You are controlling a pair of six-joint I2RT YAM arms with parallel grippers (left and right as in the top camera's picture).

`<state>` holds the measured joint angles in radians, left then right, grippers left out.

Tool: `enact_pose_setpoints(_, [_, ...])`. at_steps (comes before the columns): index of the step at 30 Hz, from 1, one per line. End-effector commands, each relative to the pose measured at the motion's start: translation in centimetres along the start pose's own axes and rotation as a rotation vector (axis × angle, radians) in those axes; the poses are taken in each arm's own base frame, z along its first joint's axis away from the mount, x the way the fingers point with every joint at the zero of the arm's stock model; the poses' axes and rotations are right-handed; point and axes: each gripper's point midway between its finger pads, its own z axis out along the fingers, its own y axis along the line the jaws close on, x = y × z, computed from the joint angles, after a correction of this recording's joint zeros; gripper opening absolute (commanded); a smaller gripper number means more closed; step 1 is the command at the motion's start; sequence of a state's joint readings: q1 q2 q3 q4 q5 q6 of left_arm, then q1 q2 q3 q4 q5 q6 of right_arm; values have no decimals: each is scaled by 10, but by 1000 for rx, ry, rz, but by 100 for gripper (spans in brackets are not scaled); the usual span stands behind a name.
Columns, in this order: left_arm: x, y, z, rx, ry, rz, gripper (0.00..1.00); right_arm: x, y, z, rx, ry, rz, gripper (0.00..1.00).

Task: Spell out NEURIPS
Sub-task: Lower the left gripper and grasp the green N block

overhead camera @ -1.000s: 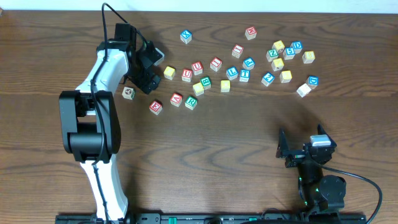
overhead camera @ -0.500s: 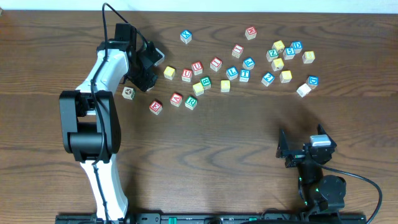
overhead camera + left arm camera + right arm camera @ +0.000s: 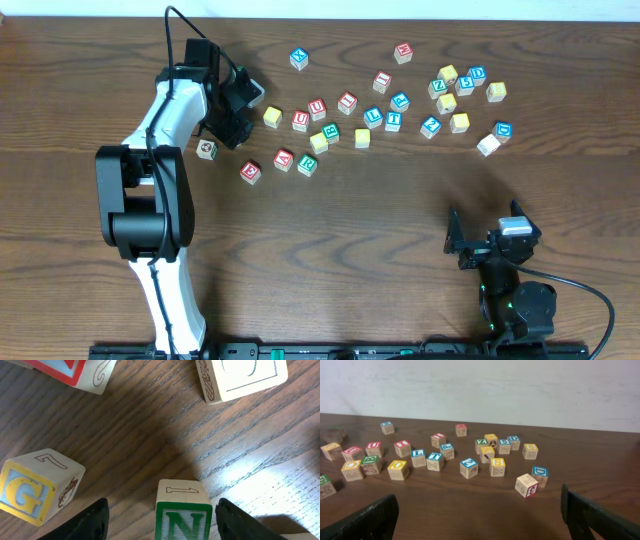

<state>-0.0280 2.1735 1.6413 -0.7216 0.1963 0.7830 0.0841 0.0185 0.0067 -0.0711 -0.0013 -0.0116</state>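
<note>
The left gripper (image 3: 162, 512) closes in on the green-faced wooden N cube (image 3: 183, 520)
Its jaws, wide a second ago, now stand half-drawn either side of that cube, just right of the yellow-faced wooden G cube (image 3: 35, 487). They do not pinch it yet. The first letter looks ready for gripping.

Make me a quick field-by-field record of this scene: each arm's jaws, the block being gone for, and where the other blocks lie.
left gripper: low over the table, jaws open either side of the N cube, a gap showing on one side
right gripper: jaws wide open, empty, near the table's front edge
N cube: green, standing on the table
nearest neighbour: yellow G cube, apart from the N cube
scattered cubes: loose across the far half, no word laid out yet
</note>
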Motion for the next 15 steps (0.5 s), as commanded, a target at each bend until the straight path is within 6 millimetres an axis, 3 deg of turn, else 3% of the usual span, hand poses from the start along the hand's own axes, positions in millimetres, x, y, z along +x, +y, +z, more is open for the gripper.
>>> enact_pose_setpoints(1, [10, -4, 9, 21, 28, -8, 67, 1, -1, 0, 3, 1, 8, 99])
enact_pose_setpoints(15, [12, -11, 12, 52, 19, -10, 67, 1, -1, 0, 3, 1, 8, 99])
